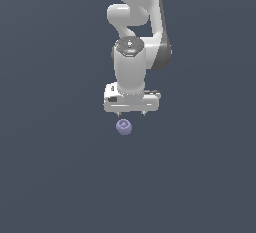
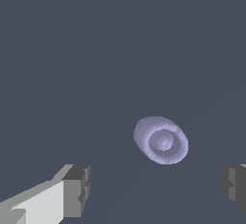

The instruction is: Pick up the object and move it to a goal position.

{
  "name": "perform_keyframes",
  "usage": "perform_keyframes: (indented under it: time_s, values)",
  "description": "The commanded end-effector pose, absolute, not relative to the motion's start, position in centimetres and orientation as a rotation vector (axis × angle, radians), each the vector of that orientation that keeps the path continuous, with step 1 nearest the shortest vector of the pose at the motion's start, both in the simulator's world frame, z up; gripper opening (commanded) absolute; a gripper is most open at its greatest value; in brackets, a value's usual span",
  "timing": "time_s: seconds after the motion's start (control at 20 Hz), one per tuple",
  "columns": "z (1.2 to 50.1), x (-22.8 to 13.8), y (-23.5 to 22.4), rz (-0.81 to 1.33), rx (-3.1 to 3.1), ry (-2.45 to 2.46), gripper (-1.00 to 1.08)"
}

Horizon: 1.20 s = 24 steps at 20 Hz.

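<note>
Ball (image 2: pixel 161 140) first, since that's what the pincer is after: it's a small pale lavender blob with a ring-shaped dimple, sitting loose and untouched on the flat dark grey-blue worktop (image 1: pixel 55 177). Starting from the pincer (image 1: pixel 131 113) itself, its two fingers are spread wide with nothing between them. In the wrist view you can see one dark grey pad (image 2: pixel 77 189) on a white finger at one side and the other pad at the far edge of the picture, a big gap between them, and the ball lies ahead of that gap, closer to the middle than to either pad, touching neither. In the exterior view the two short fingertips poke down out of the white hand block, and the ball shows just below them in the picture, a bit toward the exterior view's left of the hand's centre, with a thin strip of worktop showing between tips and ball. Can't tell from these shots how high the tips are off the surface. Going outward, the hand hangs straight down from a chunky white wrist, and the rest of the white arm (image 1: pixel 137 7) with its dark grey joint runs up and out of the top of the exterior view.
</note>
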State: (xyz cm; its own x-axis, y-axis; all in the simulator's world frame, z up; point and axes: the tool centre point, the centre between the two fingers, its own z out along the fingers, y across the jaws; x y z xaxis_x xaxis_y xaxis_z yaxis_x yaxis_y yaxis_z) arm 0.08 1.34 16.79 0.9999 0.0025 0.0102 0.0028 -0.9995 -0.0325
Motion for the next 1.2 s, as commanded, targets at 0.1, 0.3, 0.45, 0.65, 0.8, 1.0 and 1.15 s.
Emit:
perform_keyframes:
  time_s: [0.1,0.3,0.45,0.65,0.8,1.0,1.15]
  values:
    - [16.8,0.1,1.3,-0.016,-3.109,0.001,1.00]
    - [16.8,0.1,1.3,-0.016,-3.109,-0.010,1.00]
    - [16.7,0.1,1.3,-0.016,-3.110,-0.039,1.00]
    - [16.4,0.1,1.1,-0.016,-3.111,-0.103,1.00]
    - [16.2,0.0,1.0,-0.016,-3.110,-0.166,1.00]
    - [15.8,0.0,0.8,-0.015,-3.106,-0.278,1.00]
    - [15.4,-0.1,0.5,-0.014,-3.098,-0.382,1.00]
